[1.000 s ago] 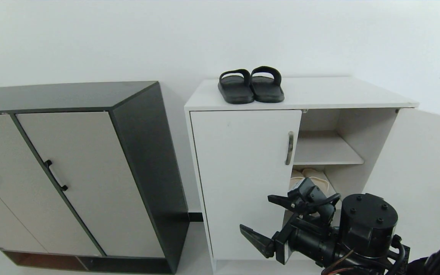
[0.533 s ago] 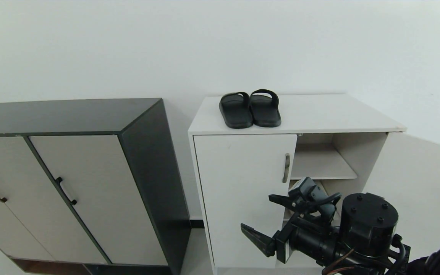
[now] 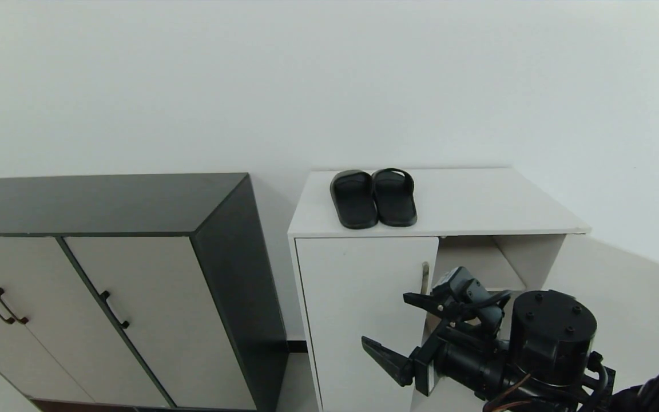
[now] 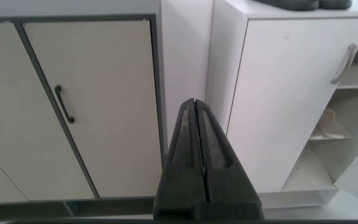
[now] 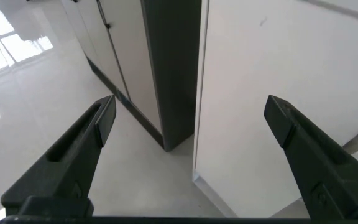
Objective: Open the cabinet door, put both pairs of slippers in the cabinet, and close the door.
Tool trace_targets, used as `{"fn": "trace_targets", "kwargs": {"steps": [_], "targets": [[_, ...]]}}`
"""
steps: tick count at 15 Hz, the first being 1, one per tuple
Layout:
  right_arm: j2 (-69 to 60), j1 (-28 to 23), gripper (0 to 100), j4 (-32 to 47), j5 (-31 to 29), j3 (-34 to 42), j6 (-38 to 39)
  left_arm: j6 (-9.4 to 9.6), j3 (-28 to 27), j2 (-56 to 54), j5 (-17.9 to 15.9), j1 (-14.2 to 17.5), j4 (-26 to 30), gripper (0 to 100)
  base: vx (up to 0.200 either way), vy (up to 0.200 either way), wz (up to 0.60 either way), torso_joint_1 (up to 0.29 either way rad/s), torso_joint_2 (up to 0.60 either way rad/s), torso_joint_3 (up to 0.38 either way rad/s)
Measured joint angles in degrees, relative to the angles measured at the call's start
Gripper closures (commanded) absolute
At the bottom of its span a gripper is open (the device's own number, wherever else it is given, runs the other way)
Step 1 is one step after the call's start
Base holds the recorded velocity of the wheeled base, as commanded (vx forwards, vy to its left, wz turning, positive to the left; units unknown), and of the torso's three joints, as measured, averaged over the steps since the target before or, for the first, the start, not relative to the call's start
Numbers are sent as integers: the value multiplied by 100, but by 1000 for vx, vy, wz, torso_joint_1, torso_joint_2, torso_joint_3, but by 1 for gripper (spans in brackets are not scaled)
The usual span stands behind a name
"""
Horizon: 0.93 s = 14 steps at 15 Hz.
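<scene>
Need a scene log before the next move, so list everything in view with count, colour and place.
white cabinet: one, white, on the right; left door shut, right side open.
dark cabinet: one, black with grey doors and black handles, left of the white cabinet; doors shut.
door handle: one, silver, on the right edge of the white cabinet's shut door.
black slippers: one pair, black, side by side on top of the white cabinet, toward its left.
light slippers: count unclear, cream, on a lower shelf in the white cabinet's open side.
left end effector: one, black, shut, in front of the two cabinets.
right end effector: one, black, open, low before the white cabinet's shut door.
</scene>
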Motion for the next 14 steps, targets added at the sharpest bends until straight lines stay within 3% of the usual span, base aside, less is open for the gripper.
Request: {"fn": "trace_targets", "kwargs": {"steps": [7,11,12,14], "targets": [[-10,0,0,-288,208,27,96,2,0,0,0,0,-1,100,0,0,0,260,-579,-322],[194,9,0,-1168,503,399,-221,-22,0,0,2,0,-1,100,0,0,0,35,-74,-40],[244,6,0,-1045,323,363,-274,-24,0,0,5,0,-1,100,0,0,0,0,0,0],[199,89,0,441,-672,-127,-206,-22,0,0,16,0,0,100,0,0,0,0,0,0]]}}
